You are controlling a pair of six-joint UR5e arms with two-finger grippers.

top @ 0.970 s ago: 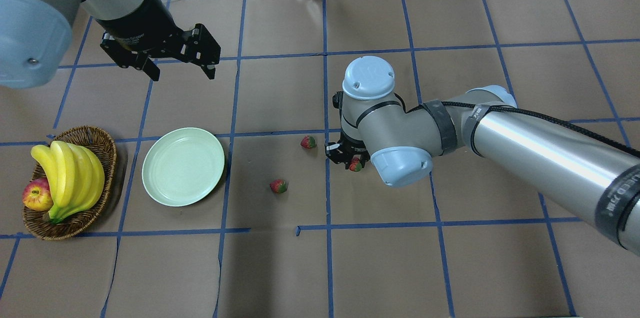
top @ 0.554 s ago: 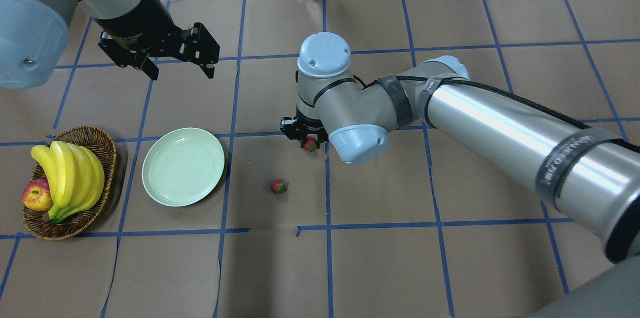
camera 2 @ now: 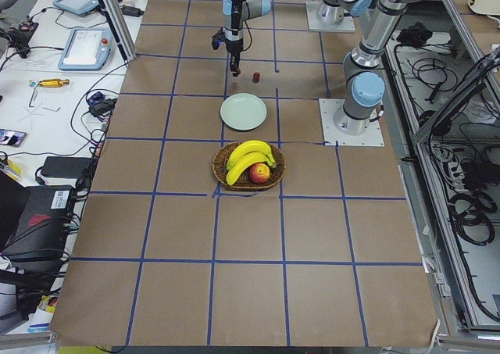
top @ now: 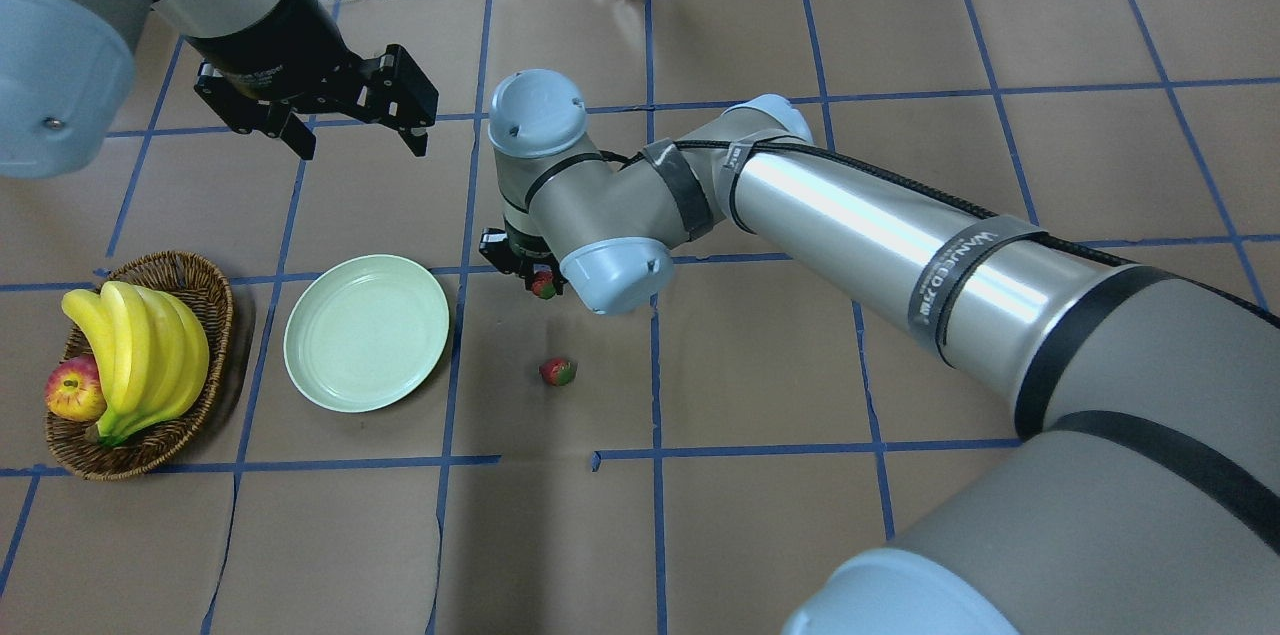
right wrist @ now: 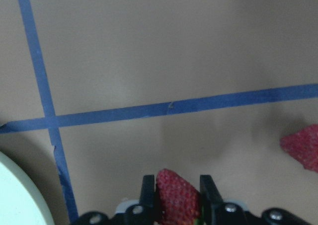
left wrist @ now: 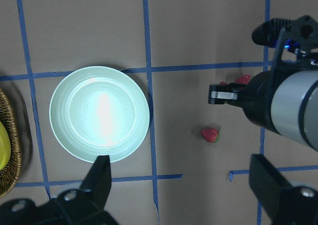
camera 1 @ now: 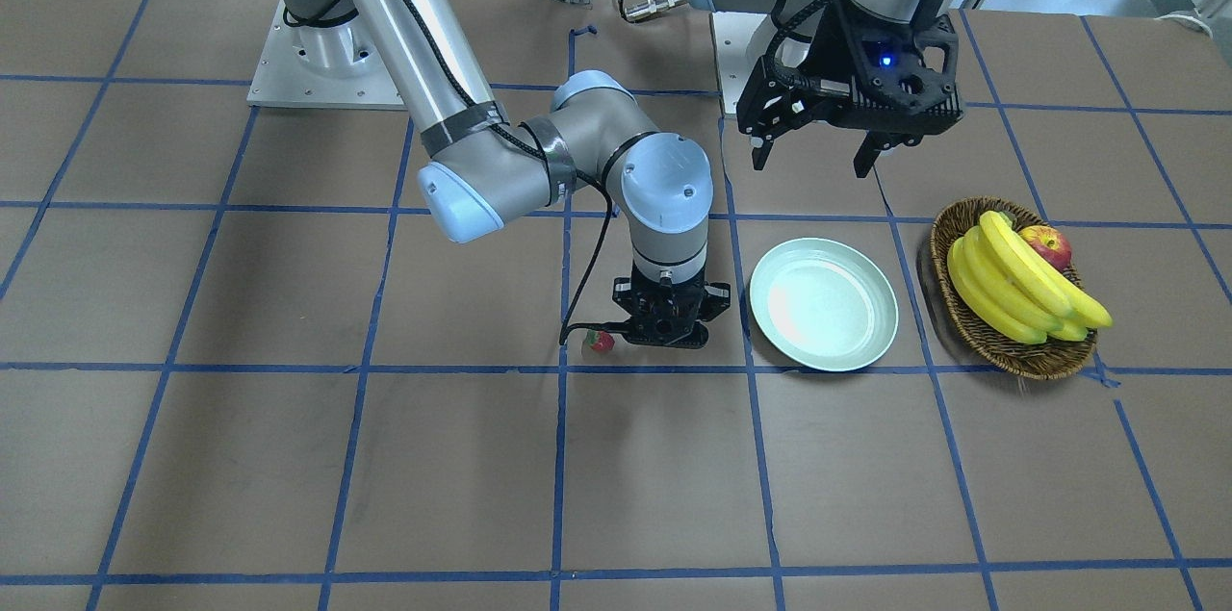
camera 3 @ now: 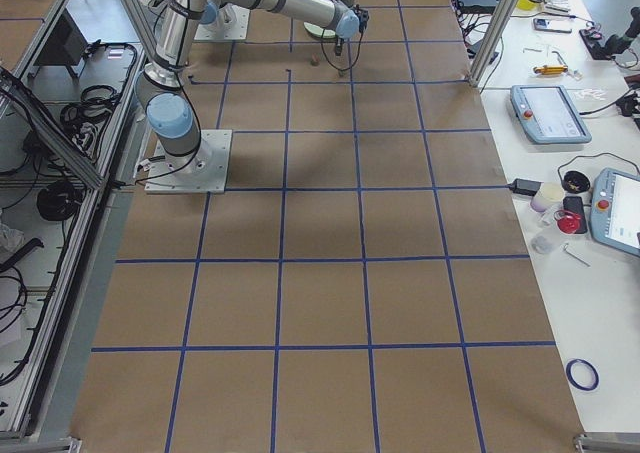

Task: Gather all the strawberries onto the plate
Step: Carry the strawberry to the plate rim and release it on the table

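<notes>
My right gripper (top: pixel 540 281) is shut on a strawberry (right wrist: pixel 176 197) and holds it above the table, just right of the mint-green plate (top: pixel 366 332), not over it. The plate's rim shows at the bottom left of the right wrist view (right wrist: pixel 20 195). A second strawberry (top: pixel 557 372) lies on the paper nearer me. A third strawberry (camera 1: pixel 601 341) lies beside the right gripper (camera 1: pixel 664 327); in the overhead view my wrist hides it. The plate (camera 1: pixel 823 303) is bare. My left gripper (top: pixel 360 130) hangs open and empty, high behind the plate.
A wicker basket (top: pixel 205 290) with bananas (top: pixel 140 355) and an apple (top: pixel 73 388) stands left of the plate. My right arm (top: pixel 850 225) stretches across the table's middle. Blue tape lines grid the brown paper.
My right gripper has carried the strawberry leftward, past the third strawberry, to just right of the plate. The left gripper has barely moved.
</notes>
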